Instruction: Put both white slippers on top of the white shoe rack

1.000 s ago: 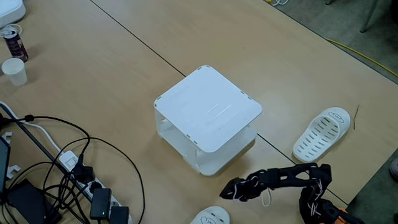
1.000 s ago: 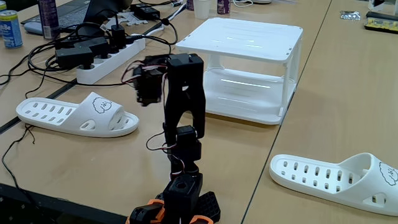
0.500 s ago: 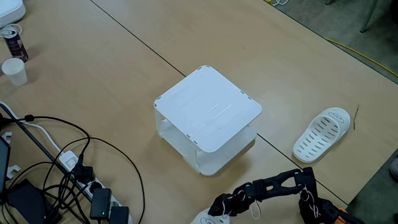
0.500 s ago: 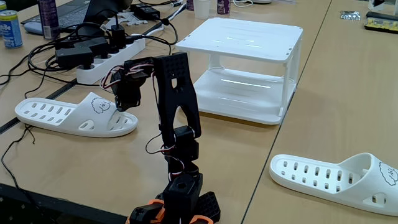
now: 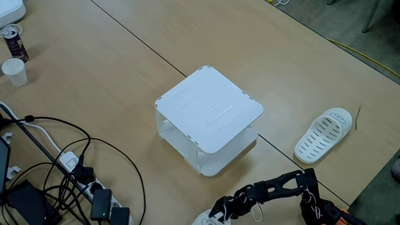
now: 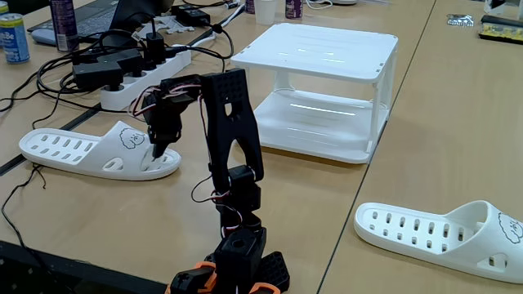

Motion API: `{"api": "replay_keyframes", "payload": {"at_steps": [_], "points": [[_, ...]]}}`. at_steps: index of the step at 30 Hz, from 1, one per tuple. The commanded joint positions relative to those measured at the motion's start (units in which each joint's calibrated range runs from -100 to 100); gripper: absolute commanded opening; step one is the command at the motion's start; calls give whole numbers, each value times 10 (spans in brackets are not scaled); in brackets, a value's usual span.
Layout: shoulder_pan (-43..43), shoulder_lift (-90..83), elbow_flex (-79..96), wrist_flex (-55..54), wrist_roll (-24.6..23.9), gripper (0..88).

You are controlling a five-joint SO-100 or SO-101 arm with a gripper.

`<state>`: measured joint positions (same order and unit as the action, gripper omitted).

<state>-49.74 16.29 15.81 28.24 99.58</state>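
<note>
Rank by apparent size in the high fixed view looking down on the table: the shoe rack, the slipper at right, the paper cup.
1. White shoe rack
2. White slipper
3. Paper cup
The differences are plain; nothing here looks alike.

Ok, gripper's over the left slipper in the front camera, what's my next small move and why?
Probably ease straight down and close on the strap. The gripper hangs right at the strap of the near slipper, not clearly gripping it; the shoe rack top is bare and the other slipper lies untouched.

Fingers (image 6: 157, 149) pointing down over strap of left slipper (image 6: 96, 152); second slipper (image 6: 441, 238) lower right; rack (image 6: 323, 88) behind.
</note>
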Motion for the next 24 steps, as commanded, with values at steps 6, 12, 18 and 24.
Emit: {"api": "replay_keyframes", "payload": {"at_steps": [6,12,18,24], "points": [[-37,-14,-103,1,4,169],[-71,-14,-131,1,4,169],[-99,-7,-124,1,4,169],[-128,24,-122,1,4,169]]}}
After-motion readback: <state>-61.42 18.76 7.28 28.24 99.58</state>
